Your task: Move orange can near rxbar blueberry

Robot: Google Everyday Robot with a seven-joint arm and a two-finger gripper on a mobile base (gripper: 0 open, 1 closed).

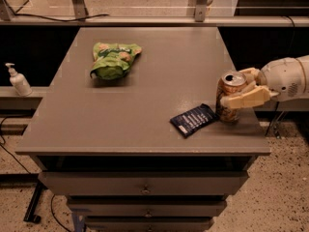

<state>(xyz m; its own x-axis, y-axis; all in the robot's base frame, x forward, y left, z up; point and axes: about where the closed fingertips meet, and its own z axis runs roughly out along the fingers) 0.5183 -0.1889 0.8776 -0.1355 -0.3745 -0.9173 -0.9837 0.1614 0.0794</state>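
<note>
The orange can (230, 100) stands upright on the table near its right front edge, silver top up. The rxbar blueberry (194, 120), a flat dark blue wrapper, lies just left of the can, almost touching its base. My gripper (235, 87) reaches in from the right. Its cream fingers (245, 99) sit on either side of the can, the near one across the can's front and the far one behind its top. It is opening around the can.
A green snack bag (114, 59) lies at the far left of the grey table (145, 91). A white pump bottle (18, 80) stands on a ledge left of the table. Drawers are below the front edge. The right edge is close beside the can.
</note>
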